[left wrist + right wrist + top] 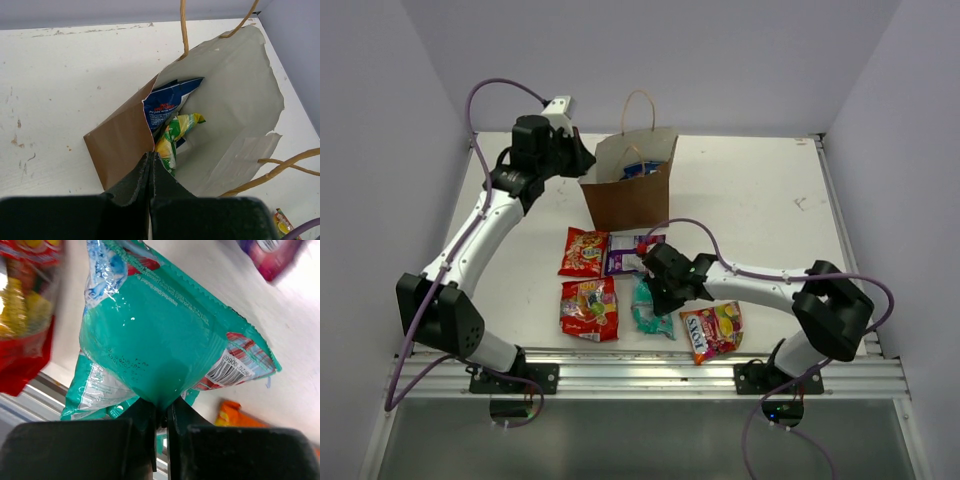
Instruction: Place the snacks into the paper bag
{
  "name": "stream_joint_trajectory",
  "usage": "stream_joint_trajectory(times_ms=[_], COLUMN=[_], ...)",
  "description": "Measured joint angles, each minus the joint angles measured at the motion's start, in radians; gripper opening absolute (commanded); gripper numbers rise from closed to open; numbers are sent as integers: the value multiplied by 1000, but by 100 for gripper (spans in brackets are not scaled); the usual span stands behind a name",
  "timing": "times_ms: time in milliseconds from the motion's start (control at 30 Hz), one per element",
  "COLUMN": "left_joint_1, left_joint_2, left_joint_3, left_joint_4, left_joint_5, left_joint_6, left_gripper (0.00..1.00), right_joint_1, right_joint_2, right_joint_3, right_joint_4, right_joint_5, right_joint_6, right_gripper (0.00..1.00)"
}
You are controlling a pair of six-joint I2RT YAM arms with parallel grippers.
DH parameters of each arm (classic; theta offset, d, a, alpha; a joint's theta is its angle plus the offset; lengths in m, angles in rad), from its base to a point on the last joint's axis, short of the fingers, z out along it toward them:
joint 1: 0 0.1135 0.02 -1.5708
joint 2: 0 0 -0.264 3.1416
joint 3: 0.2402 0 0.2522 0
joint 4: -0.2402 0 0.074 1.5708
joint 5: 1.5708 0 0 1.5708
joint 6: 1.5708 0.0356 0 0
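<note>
My right hand [161, 411] pinches the teal packet [652, 318] at lower centre; next, I judge, lift it to the paper bag [630, 195] above.

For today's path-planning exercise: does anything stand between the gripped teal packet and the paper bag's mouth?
Only the purple packet lies flat between the teal packet and the paper bag, whose mouth the left pincer holds open.

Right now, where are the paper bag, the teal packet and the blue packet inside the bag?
paper bag [625, 203]: top external view, brown front wall.
teal packet [165, 335]: right wrist view, middle of its face.
blue packet [164, 104]: left wrist view, printed face inside the bag.
</note>
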Motion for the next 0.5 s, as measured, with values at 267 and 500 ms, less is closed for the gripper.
stream_joint_trajectory(times_ms=[267,500], left_joint_1=[0,0], left_joint_2=[-17,-45], left_joint_3=[0,-2], left_joint_4=[-19,-48], left_joint_5=[5,9], left_joint_6=[14,14], left_gripper=[0,0], right_joint_1=[15,-47], right_joint_2=[-124,-69], right_joint_3=[341,1125], right_joint_4=[-474,-402], right_joint_5=[324,652], right_joint_6=[-2,-230], right_gripper=[0,0])
